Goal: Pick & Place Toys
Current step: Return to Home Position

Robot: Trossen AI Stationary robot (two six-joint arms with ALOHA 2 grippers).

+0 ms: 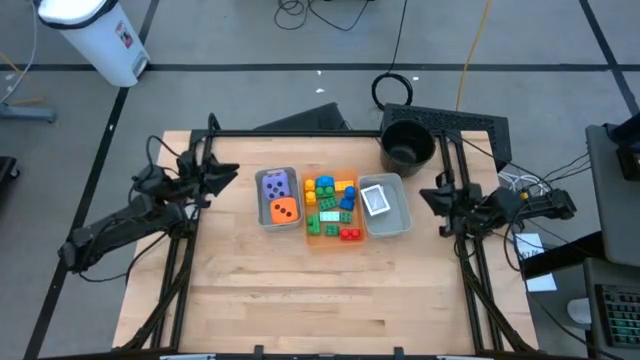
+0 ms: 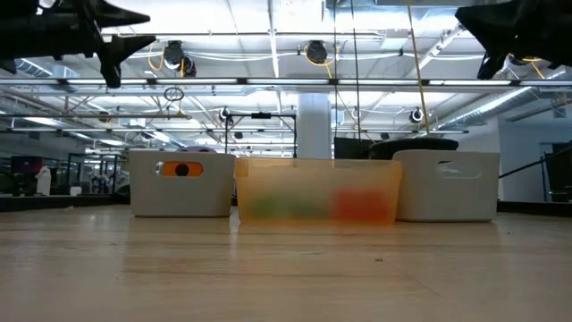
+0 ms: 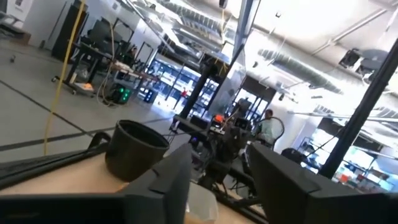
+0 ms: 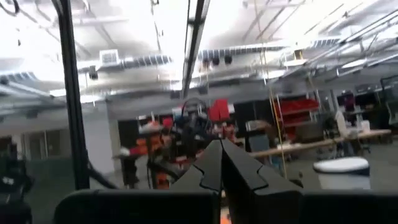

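Note:
The toys lie in three trays side by side at the table's middle. A purple die (image 1: 276, 184) and an orange die (image 1: 284, 210) sit in the left grey tray (image 1: 262, 218). Several coloured bricks (image 1: 330, 208) fill the orange tray (image 1: 309, 236). Whitish cards (image 1: 376, 200) lie in the right grey tray (image 1: 402, 224). My left gripper (image 1: 232, 175) hovers open, high above the table left of the trays, holding nothing (image 3: 217, 180). My right gripper (image 1: 425, 195) hovers shut and empty to the right of the trays (image 4: 222, 163).
A black round bucket (image 1: 407, 143) stands at the far right corner, also seen in the left wrist view (image 3: 134, 149). The bare wooden table top (image 1: 320, 300) stretches toward the near edge. Dark frame rails (image 1: 180, 270) run along both table sides.

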